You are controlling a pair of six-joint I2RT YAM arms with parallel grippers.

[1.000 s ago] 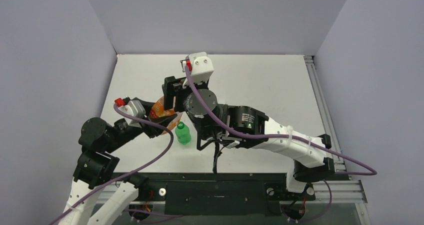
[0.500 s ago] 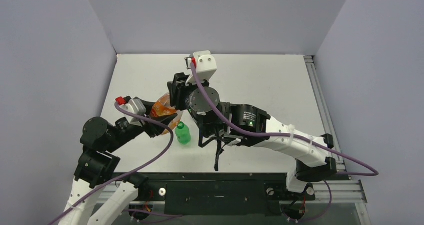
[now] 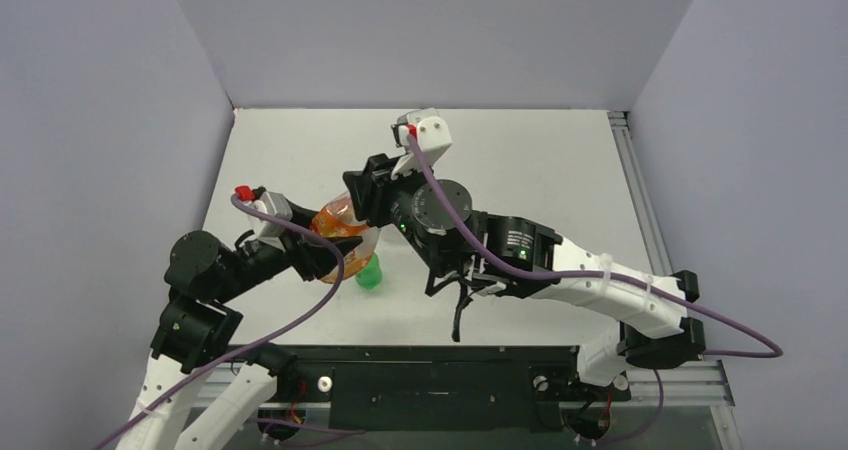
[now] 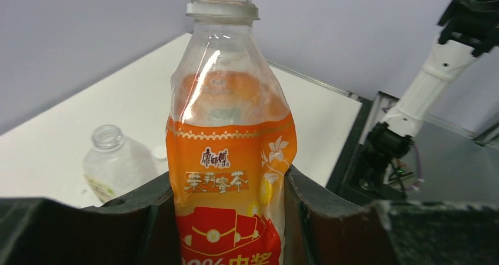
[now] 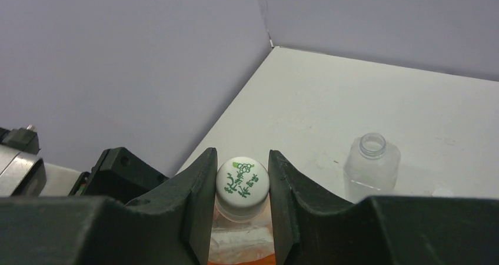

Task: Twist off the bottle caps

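Note:
The orange bottle (image 4: 226,176) is upright between my left gripper's (image 4: 229,212) jaws, which are shut on its labelled body. It also shows in the top view (image 3: 338,220), held above the table. My right gripper (image 5: 242,185) is shut on that bottle's white cap (image 5: 242,181), which has a green print. The cap's lower rim shows in the left wrist view (image 4: 222,7). The green bottle (image 3: 369,274) stands just right of the orange one, its top hidden. The clear bottle (image 5: 372,164) stands open, with no cap, and a small white cap (image 4: 159,152) lies beside it.
Grey walls close the table (image 3: 520,160) at the left, back and right. The right arm's body (image 3: 520,255) stretches across the near middle. A metal rail (image 3: 640,200) runs along the table's right edge.
Both grippers have shifted slightly to the right with the orange bottle, which now covers the green bottle's top. The right wrist has turned on the cap.

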